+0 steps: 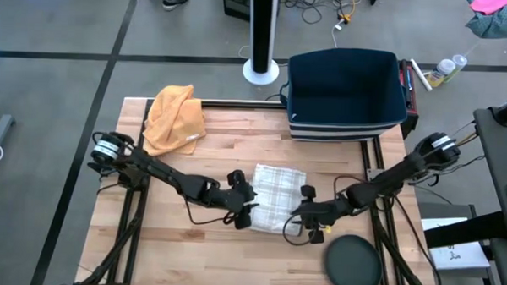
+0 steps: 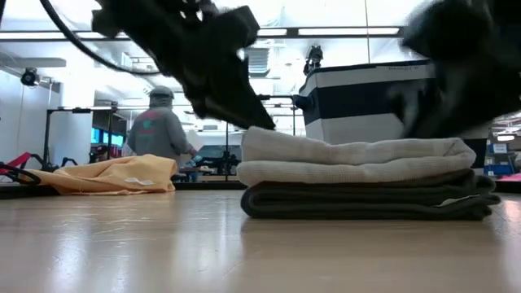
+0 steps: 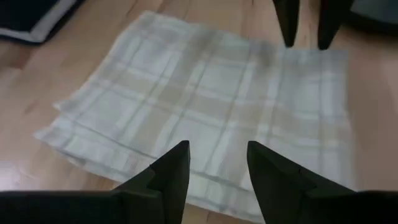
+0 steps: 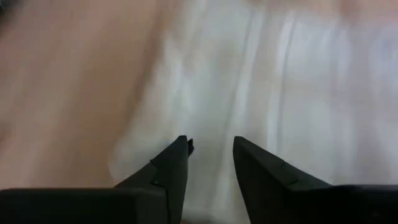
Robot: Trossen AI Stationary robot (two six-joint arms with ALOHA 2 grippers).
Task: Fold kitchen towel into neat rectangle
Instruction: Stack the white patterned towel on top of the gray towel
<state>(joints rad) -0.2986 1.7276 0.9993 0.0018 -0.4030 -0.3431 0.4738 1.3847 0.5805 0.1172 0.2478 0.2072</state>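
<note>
The kitchen towel point(image 1: 277, 198), pale with a beige check, lies folded in several flat layers on a dark folded cloth on the wooden table point(image 1: 183, 233). In the low view it is a level stack point(image 2: 358, 175). My left gripper point(image 1: 249, 208) hovers open at the towel's left edge; the left wrist view shows its fingers point(image 3: 217, 171) apart above the cloth with nothing between them. My right gripper point(image 1: 302, 210) hovers open at the towel's near right corner, its fingers point(image 4: 211, 158) also apart over the cloth. Both arms hang just above the stack in the low view.
An orange cloth point(image 1: 174, 114) lies bunched at the table's far left corner. A navy bin point(image 1: 346, 95) stands at the far right. A black round disc point(image 1: 353, 264) sits at the near right, close to my right arm. Beyond the table a person point(image 2: 159, 130) stands.
</note>
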